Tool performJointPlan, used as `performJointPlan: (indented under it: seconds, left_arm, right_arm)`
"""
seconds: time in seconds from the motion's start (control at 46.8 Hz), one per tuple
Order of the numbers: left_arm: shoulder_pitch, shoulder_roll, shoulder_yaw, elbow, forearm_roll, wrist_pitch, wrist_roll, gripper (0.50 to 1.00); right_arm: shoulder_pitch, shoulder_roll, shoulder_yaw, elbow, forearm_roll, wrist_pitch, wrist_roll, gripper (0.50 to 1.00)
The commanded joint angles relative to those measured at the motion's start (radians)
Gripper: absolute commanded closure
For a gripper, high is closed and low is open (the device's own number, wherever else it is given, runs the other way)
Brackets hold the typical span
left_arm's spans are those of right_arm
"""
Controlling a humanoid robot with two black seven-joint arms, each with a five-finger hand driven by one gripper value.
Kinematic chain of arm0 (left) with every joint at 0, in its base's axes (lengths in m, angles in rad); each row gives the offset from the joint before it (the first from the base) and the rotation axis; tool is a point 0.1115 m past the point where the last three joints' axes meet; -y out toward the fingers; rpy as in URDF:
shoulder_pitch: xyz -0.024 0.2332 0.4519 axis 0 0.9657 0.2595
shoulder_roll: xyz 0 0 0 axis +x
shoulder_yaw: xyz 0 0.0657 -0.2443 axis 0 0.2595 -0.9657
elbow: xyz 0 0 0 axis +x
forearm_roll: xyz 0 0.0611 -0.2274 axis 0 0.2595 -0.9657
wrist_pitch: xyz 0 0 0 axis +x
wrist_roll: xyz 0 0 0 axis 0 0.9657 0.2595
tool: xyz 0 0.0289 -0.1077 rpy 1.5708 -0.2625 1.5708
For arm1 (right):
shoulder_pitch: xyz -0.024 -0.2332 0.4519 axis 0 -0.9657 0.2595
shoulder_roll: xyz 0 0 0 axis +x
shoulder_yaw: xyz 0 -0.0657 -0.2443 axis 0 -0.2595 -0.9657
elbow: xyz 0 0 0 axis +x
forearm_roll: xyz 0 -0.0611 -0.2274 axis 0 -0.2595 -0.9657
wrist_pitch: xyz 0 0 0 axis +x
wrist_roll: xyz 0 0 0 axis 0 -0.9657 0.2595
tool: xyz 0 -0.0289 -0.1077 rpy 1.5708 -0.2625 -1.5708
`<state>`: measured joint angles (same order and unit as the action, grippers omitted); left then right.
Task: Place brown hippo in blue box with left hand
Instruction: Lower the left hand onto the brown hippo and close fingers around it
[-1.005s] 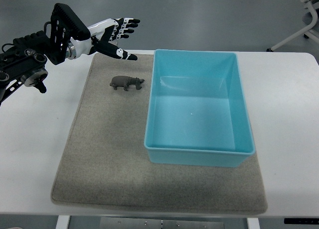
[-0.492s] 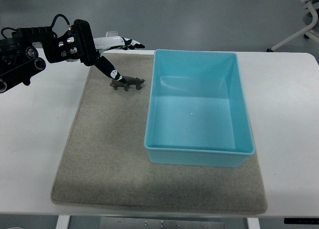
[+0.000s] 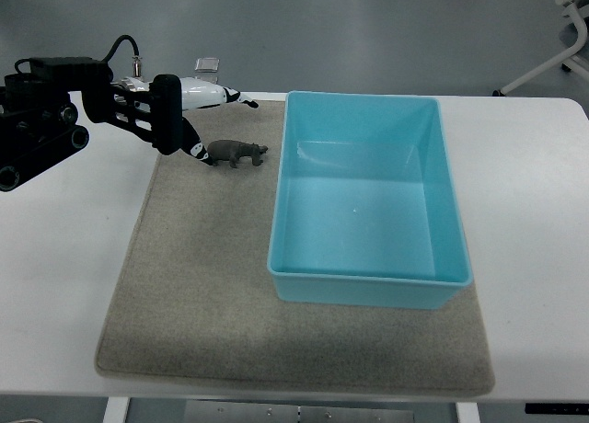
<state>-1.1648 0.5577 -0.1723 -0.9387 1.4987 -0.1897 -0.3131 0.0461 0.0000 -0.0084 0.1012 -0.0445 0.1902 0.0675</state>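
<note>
The brown hippo (image 3: 235, 153) stands on the grey mat (image 3: 202, 285), just left of the blue box (image 3: 368, 198), its head toward the box. My left hand (image 3: 213, 120) has come in from the left and sits low around the hippo's rear. Its thumb tip (image 3: 196, 153) lies at the hippo's tail end, and the other fingers (image 3: 235, 97) reach past it on the far side. The fingers are spread and hold nothing. The box is empty. My right hand is out of view.
The mat covers most of the white table (image 3: 534, 193). A small clear object (image 3: 207, 64) lies on the floor beyond the table's far edge. A chair base (image 3: 566, 46) stands at the top right.
My left hand dropped from above the mat's far left corner down to the hippo and turned, thumb now at its rear. The hippo has stayed in place.
</note>
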Motion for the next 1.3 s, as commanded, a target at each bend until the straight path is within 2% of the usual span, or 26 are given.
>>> performJointPlan:
  seconds: [0.0,0.535,0.812,0.855,0.984,1.133,1.283]
  left_arm:
    - [-0.003,-0.005,0.014,0.018,0.006,0.006,0.002,0.506]
    - [0.028,-0.062,0.037,0.070,-0.012,-0.005,-0.001,0.506]
    - [0.034,-0.070,0.037,0.078,-0.012,-0.007,-0.001,0.529]
    - [0.036,-0.071,0.037,0.078,-0.012,-0.007,-0.001,0.544]
    - [0.034,-0.071,0.039,0.077,-0.012,-0.010,-0.001,0.638]
    - [0.036,-0.071,0.039,0.077,-0.011,-0.011,-0.001,0.645]
    - [0.036,-0.071,0.039,0.078,-0.012,-0.011,-0.001,0.709]
  right_arm:
    - [0.001,0.000,-0.001,0.000,0.000,0.000,0.000,0.564]
    - [0.000,0.000,-0.001,0.000,0.000,0.000,0.000,0.564]
    - [0.000,0.000,-0.001,0.000,0.000,0.000,0.000,0.564]
    - [0.001,0.000,-0.001,0.000,0.000,0.000,0.000,0.564]
    - [0.000,0.000,0.001,0.000,0.000,0.000,0.000,0.564]
    - [0.000,0.000,-0.001,0.000,0.000,0.000,0.000,0.564]
    - [0.000,0.000,0.001,0.000,0.000,0.000,0.000,0.564]
